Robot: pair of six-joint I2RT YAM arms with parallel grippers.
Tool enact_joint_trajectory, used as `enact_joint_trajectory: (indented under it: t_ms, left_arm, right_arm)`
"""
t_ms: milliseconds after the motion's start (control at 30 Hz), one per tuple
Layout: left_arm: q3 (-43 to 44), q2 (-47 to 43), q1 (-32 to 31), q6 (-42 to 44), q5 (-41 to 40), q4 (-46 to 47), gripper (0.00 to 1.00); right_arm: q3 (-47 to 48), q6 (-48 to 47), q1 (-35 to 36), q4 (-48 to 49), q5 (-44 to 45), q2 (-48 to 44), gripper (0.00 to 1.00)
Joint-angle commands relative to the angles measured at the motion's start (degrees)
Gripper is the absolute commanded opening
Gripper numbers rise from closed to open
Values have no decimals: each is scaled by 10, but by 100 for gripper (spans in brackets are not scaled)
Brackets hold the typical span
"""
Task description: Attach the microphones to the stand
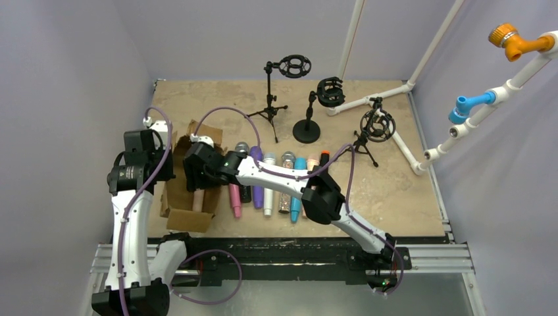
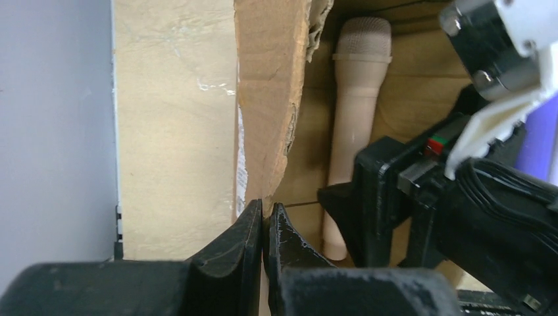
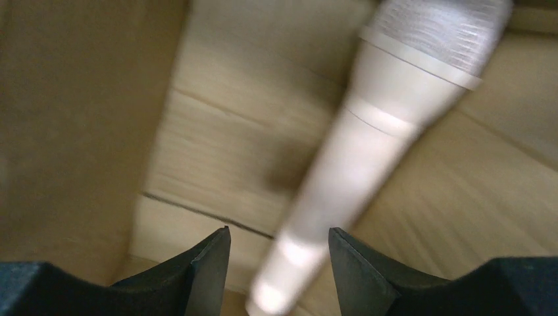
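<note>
Tan stone-patterned surface. At its near left, open brown cardboard box, both arms reaching to it. Along the far side, three black microphone stands with ring-shaped shock mounts, well apart from the box. Just right of the box, row of stick microphones lying side by side, heads away from the arms: pink, black, purple, white, glitter, teal and more. Inside the box, flat on its floor, one peach stick microphone with rounded grille head. Left jaws closed, pinching the box's torn cardboard wall. Right jaws open, down inside the box, straddling the tail end of the peach microphone's handle, gap visible on either side; view blurred.
</note>
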Motion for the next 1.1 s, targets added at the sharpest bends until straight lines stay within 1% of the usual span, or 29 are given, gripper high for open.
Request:
enact_joint_trajectory:
  t_ms: [0, 133, 233, 367, 500, 567, 667, 700, 733, 900, 967, 1000, 1067]
  left_arm:
    - [32, -32, -1, -22, 67, 29, 0]
    - [23, -44, -2, -17, 93, 34, 0]
    - [18, -40, -3, -16, 97, 31, 0]
    - [17, -39, -2, -17, 97, 26, 0]
    - [17, -33, -4, -30, 97, 26, 0]
    - [18, -26, -6, -42, 82, 26, 0]
    - [20, -20, -7, -47, 70, 23, 0]
    - [21, -19, -7, -46, 69, 22, 0]
    - [23, -19, -6, -46, 69, 20, 0]
    - [28, -22, -6, -38, 57, 20, 0]
    - [25, -23, -7, -38, 42, 27, 0]
    - [23, -22, -7, -21, 34, 33, 0]
    - [17, -19, -6, -10, 19, 41, 0]
  right_arm:
    - [33, 8, -10, -11, 19, 7, 61]
    - [23, 19, -15, 17, 30, 25, 63]
    - [31, 25, -15, 36, 46, 41, 62]
    - [52, 21, -16, 35, 102, 59, 62]
    - [18, 8, -10, 61, 166, 37, 62]
    - [-12, -1, -8, 80, 199, 19, 62]
    - [-74, -9, -7, 140, 212, -10, 61]
    - [-89, -10, -7, 168, 210, -17, 58]
    - [-101, -9, -7, 183, 205, -20, 54]
    - [-136, -8, -7, 264, 141, -47, 24]
    - [-163, -10, -7, 304, 110, -74, 15]
    - [-175, -7, -6, 321, 83, -88, 11]
    - [-193, -3, -7, 337, 68, -119, 3]
